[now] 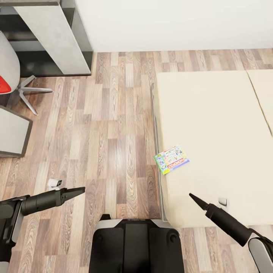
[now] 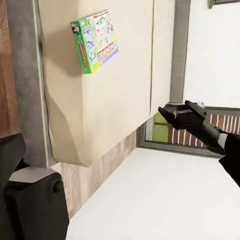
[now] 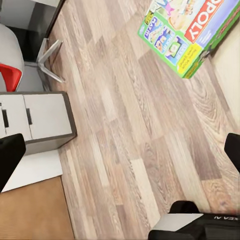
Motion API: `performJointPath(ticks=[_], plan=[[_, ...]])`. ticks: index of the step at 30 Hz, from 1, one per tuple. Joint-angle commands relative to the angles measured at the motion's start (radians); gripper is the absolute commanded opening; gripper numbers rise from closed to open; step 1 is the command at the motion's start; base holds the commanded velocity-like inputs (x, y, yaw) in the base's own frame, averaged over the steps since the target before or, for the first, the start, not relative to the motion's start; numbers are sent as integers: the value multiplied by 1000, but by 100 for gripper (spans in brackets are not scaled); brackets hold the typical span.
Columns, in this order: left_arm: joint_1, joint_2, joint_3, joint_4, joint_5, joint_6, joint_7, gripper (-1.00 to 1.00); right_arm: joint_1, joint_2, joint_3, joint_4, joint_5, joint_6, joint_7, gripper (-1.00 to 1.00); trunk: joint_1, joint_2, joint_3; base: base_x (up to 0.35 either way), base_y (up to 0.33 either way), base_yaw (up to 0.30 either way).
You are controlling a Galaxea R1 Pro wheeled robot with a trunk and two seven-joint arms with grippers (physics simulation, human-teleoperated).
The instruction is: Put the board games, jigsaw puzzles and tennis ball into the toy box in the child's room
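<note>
the robot is approaching the bed (image 1: 212, 113) for the board game (image 1: 171, 159), lying at its edge, one o'clock of the base. left gripper (image 1: 77, 190) and right gripper (image 1: 194, 198) are looking open, empty. next: reaching the right arm over it.

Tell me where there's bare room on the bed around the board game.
The mattress is bare from the board game toward the wall and across to the seam with the second mattress. It is tight only at the near floor-side edge, which the game overhangs.
</note>
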Motion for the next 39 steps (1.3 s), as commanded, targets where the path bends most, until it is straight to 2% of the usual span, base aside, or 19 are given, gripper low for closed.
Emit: performJointPath(ticks=[1,6,39], plan=[[0,-1,0,1,-3,9,-4,100,0,0,-2,1,-2,5,13,100,1,-1,1,0,0,0],[0,1,3,3,0,4,-4,100,-1,-1,-4,5,4,0,40,100,1,-1,9,0,0,0],[0,1,4,-7,6,4,-4,100,-1,1,-2,14,5,-19,43,100,1,-1,64,0,0,0]])
